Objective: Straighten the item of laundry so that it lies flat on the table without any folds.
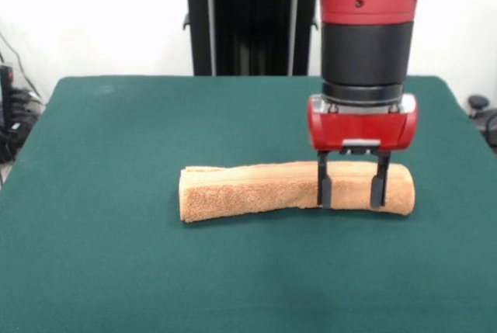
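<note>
Hanging straight down over the towel's (295, 189) right-hand end, the gripper (351, 191) is spreading its two black fingers (324, 187) apart, their tips sitting well above the cloth and not pinching anything that I can see. The towel is lying near the middle of the table (116, 131), folded into a long, thick band running side to side, so I'm guessing the arm is lining up there to catch an edge and pull the fold open.
</note>
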Controlling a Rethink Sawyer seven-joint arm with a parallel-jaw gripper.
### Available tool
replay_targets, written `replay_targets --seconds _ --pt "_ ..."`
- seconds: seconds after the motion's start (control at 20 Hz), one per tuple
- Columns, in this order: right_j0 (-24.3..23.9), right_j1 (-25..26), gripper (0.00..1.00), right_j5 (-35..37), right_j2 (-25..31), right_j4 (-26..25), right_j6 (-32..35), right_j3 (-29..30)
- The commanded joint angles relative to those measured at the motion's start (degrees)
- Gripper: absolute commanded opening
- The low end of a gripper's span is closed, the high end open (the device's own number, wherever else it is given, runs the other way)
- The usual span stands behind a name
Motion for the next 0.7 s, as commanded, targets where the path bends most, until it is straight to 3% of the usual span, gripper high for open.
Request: replay_targets --seconds 0.05,0.2,0.4,0.7 --pt "-0.1 5.7 1.0 5.1 5.0 -0.3 -11.9 -3.9" --pt "0.0 6.8 1.0 4.4 4.9 -0.7 -11.8 -4.4" --pt "0.1 5.4 1.0 3.0 4.2 -0.2 -8.9 0.2" --pt "0.2 8.3 1.0 1.6 3.9 -0.4 -7.8 1.4"
